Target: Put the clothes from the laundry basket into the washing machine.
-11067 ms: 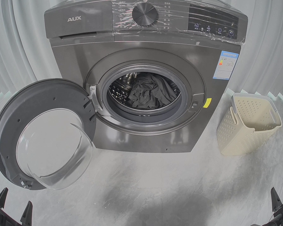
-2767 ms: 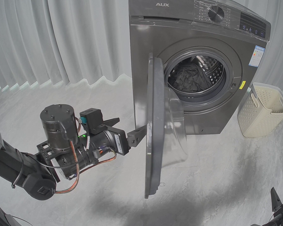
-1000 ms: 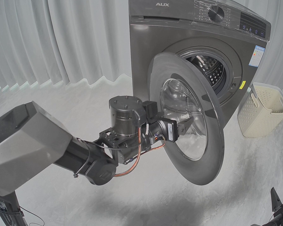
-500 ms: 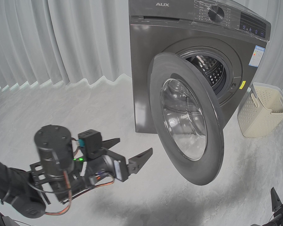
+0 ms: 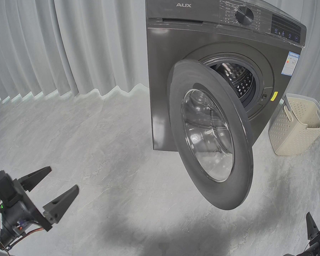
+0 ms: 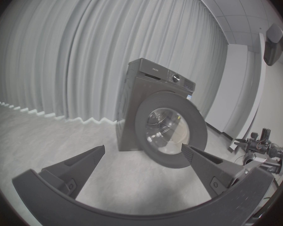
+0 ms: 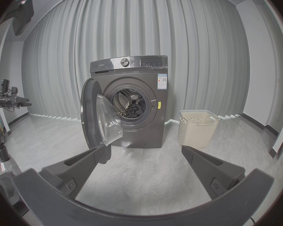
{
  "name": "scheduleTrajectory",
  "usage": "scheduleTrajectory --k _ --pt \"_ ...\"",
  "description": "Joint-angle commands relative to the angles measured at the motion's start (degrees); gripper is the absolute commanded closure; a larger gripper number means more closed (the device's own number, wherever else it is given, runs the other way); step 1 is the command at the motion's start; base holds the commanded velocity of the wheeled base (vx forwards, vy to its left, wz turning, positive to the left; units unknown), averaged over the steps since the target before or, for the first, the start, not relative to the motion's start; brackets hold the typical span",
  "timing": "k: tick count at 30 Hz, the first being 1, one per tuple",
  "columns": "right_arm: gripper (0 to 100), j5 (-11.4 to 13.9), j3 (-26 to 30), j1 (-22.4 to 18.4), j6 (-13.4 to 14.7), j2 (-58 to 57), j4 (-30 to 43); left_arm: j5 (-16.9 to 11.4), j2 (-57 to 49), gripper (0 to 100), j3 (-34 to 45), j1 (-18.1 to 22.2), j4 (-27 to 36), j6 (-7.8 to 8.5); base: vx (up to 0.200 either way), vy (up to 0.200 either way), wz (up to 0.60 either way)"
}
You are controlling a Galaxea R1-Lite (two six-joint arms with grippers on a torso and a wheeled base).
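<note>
The clothes (image 7: 132,111) are sitting in the washing machine (image 5: 167,72), the basket (image 5: 291,134) at its four o'clock looking empty. The left gripper (image 5: 62,177) and right gripper (image 7: 143,148) are gaping idle. The half-open door (image 5: 222,196) is wanting a push shut, I'd say.

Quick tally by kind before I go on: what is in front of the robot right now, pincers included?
Washing machine: 1
Laundry basket: 1
Heap of dark clothes in the drum: 1 (single garments cannot be told apart)
Pincers: 2, the left pincer and the right pincer, both open
Total: 5
</note>
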Motion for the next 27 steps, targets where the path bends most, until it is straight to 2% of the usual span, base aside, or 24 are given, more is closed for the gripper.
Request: scheduleTrajectory --k 1,2,3,6,10,11,13,14,16,19,22,23,24,27 --pt "0 0.0 1.0 0.0 0.0 -0.2 0.0 0.1 -21.4 0 7.2 10.1 10.5 2.97 0.000 0.000 0.00" --pt "0 0.1 1.0 0.0 0.0 -0.2 0.0 0.0 -23.6 0 7.2 12.3 12.9 4.12 0.000 0.000 0.00" --pt "0 0.0 1.0 0.0 0.0 -0.2 0.0 0.1 -25.0 0 7.2 13.8 14.2 4.56 0.000 0.000 0.00" --pt "0 0.1 1.0 0.0 0.0 -0.2 0.0 -0.3 -31.9 0 7.2 20.1 19.9 4.56 0.000 0.000 0.00" --pt "0 0.1 1.0 0.0 0.0 -0.3 -0.1 -0.5 -38.6 0 7.2 25.0 26.8 4.47 0.000 0.000 0.00" --pt "0 0.1 1.0 0.0 0.0 -0.3 -0.1 -1.4 -42.1 0 7.2 28.6 30.8 4.56 0.000 0.000 0.00" --pt "0 0.1 1.0 0.0 0.0 -0.2 -0.1 -2.5 -44.8 0 7.2 30.8 33.8 5.00 0.000 0.000 0.00" --pt "0 0.1 1.0 0.0 0.0 -0.3 -0.1 -4.4 -49.2 0 7.2 32.7 37.1 5.35 0.000 0.000 0.00" --pt "0 0.1 1.0 0.0 0.0 -0.2 -0.1 -7.4 -54.9 0 7.2 34.6 41.8 6.67 0.000 0.000 0.00" --pt "0 0.1 1.0 0.0 0.0 -0.2 0.0 -8.2 -55.6 0 7.0 35.3 43.9 6.31 0.000 0.000 0.00" --pt "0 0.4 1.0 0.0 0.2 -0.3 0.1 -7.0 -55.6 0 7.2 35.3 43.0 5.61 0.000 0.000 0.00" --pt "0 1.3 1.0 0.0 0.0 -0.2 -0.2 -5.0 -55.6 0 7.1 35.2 43.4 5.61 0.000 0.000 0.00" --pt "0 1.8 1.0 0.0 -0.3 -0.2 -0.2 -4.1 -55.6 0 7.2 35.3 44.1 6.14 0.000 0.000 0.00" --pt "0 2.2 1.0 0.0 -0.5 -0.3 -0.4 -4.2 -55.6 0 7.0 35.2 45.7 5.70 0.000 0.000 0.00"
